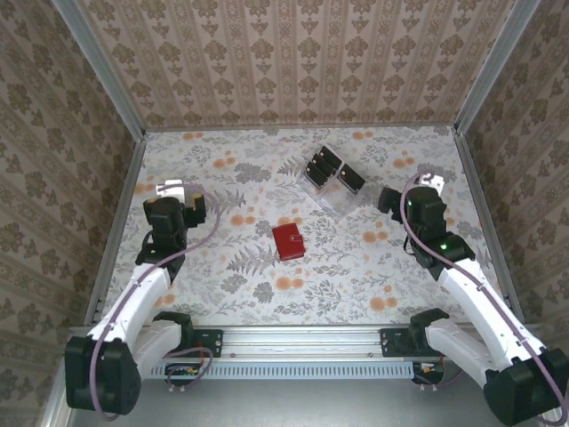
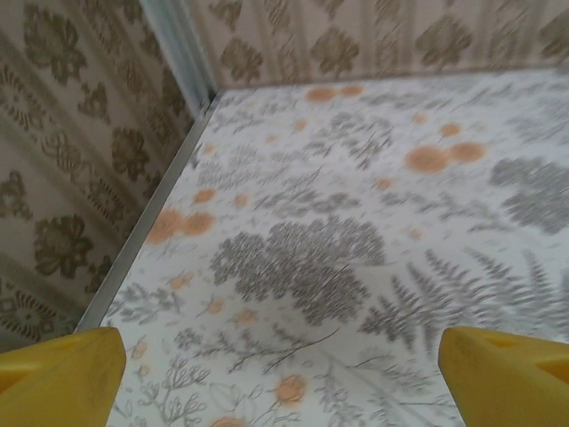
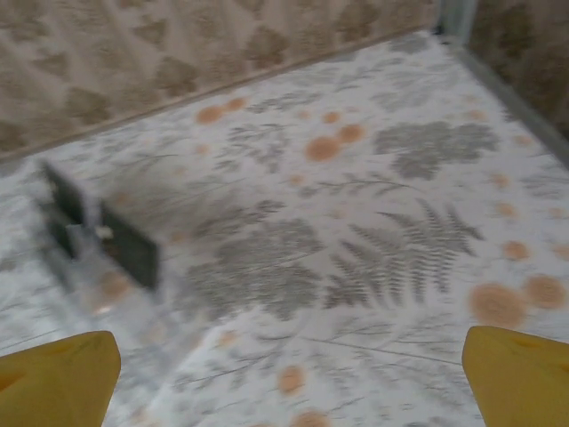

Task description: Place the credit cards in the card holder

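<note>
Both claws empty. My left claw (image 2: 280, 387) has its yellow fingers spread wide over bare flowered table (image 1: 222, 294), nose toward the far left corner. My right claw (image 3: 289, 382) is just as wide apart, with nothing between the tips. The credit cards (image 1: 349, 179) stand ahead and to the left of my right claw, slotted on edge in a clear rack (image 1: 332, 201). From its wrist they are blurred, and I make out dark slabs but cannot count them. The card holder (image 1: 288, 241) lies flat and looks folded shut, off to the right of my left claw and a little back toward the bases. It is left of my right claw and well apart from the rack. My judgement is that nothing is loaded yet. The step in hand is the first pick, with the holder still to be opened. To do it well, I would swing the right claw left, square the fingers across one card's faces and pinch near its top edge. Then I would draw it out along its slot rather than sideways. Meanwhile the left claw could go right to spread the holder and pin it. Nothing lies between either claw and its target. The risks I see are neighbouring cards packed close, a light rack that may slide or tip when tugged, and a holder that may fold shut again.
</note>
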Robot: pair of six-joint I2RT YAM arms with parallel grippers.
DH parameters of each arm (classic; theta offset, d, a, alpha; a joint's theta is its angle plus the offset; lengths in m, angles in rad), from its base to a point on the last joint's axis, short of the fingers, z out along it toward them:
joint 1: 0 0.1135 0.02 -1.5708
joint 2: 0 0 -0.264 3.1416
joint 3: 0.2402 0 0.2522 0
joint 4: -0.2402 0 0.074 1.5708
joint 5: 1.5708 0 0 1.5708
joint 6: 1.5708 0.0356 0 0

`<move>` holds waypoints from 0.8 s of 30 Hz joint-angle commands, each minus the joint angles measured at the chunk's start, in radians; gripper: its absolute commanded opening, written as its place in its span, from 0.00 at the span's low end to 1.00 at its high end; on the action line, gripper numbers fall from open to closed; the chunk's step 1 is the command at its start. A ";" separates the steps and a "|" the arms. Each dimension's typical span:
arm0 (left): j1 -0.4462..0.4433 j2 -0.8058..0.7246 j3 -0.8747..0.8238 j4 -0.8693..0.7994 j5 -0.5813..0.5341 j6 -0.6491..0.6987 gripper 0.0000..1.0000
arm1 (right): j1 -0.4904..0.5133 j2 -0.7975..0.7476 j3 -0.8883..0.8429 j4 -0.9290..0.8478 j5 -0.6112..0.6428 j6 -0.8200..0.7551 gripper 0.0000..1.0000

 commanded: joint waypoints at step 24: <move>0.123 0.559 -0.083 0.698 0.243 0.042 1.00 | -0.169 0.478 -0.218 0.844 -0.087 -0.256 1.00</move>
